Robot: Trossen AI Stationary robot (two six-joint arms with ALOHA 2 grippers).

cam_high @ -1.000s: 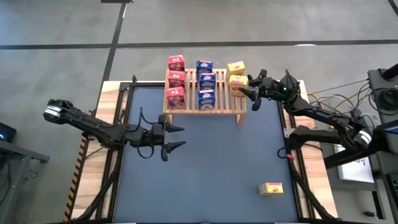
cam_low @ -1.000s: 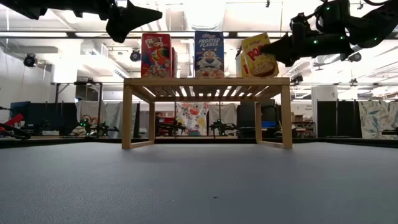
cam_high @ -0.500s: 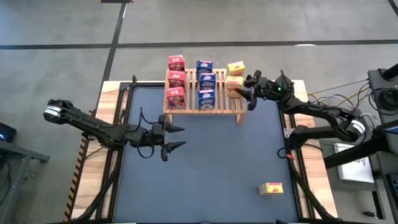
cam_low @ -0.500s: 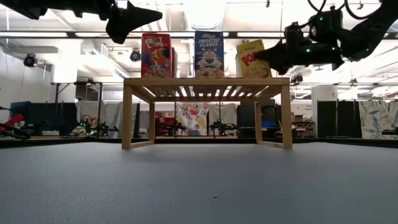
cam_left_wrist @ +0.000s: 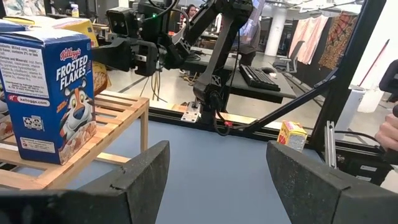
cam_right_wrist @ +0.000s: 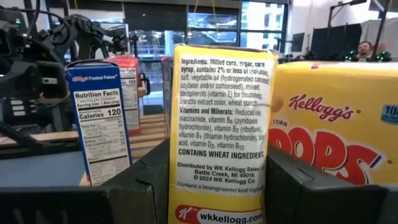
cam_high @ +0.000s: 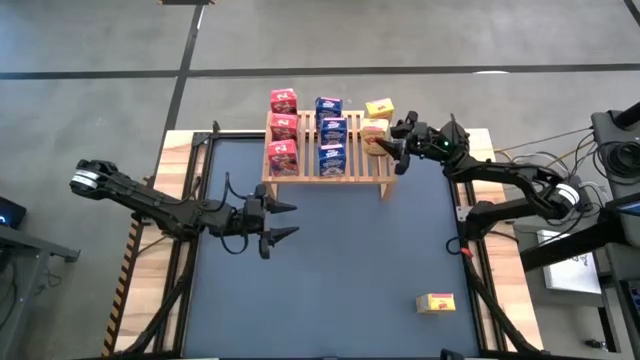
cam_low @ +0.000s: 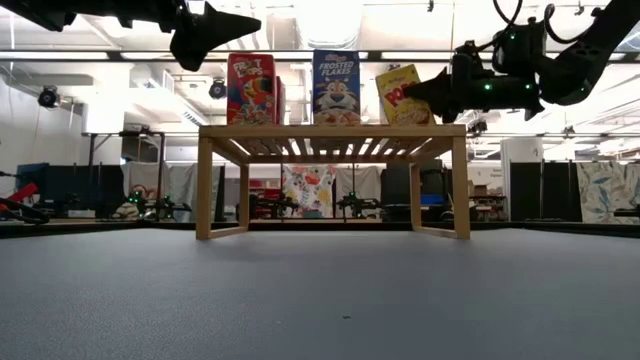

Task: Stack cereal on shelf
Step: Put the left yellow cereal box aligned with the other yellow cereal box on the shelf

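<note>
The shelf (cam_high: 352, 176) stands at the table's far middle, seen from the front in the low view as the shelf (cam_low: 330, 131). On its slats stand three red cereal boxes (cam_high: 283, 128), three blue ones (cam_high: 331, 132) and a yellow one (cam_high: 379, 107) at the far right. My right gripper (cam_high: 393, 148) is shut on a second yellow box (cam_low: 399, 94), just nearer than the first. A third yellow box (cam_high: 435, 302) lies on the mat near the right front. My left gripper (cam_high: 284, 221) hovers open over the mat, left of centre. My right gripper pinches the yellow box between its two fingers (cam_right_wrist: 147, 182), one on each broad face, by the narrow ingredients side (cam_right_wrist: 217, 124) that faces the wrist. The fingers come level from the table's right. The box is tilted at the slats, its top leaning left; whether it rests on them I cannot tell.
The dark mat (cam_high: 330, 280) in front of the shelf is open space. Wooden table strips and black frame rails run along both sides. Cables and stands sit beyond the right edge (cam_high: 560, 170). A person's hand (cam_left_wrist: 387, 132) shows at the edge of the left wrist view.
My right gripper has moved toward the table's left and down with the yellow box. The box was tilted and lifted above the shelf's right end; it is now lower, near slat level but still tilted, beside the far yellow box.
</note>
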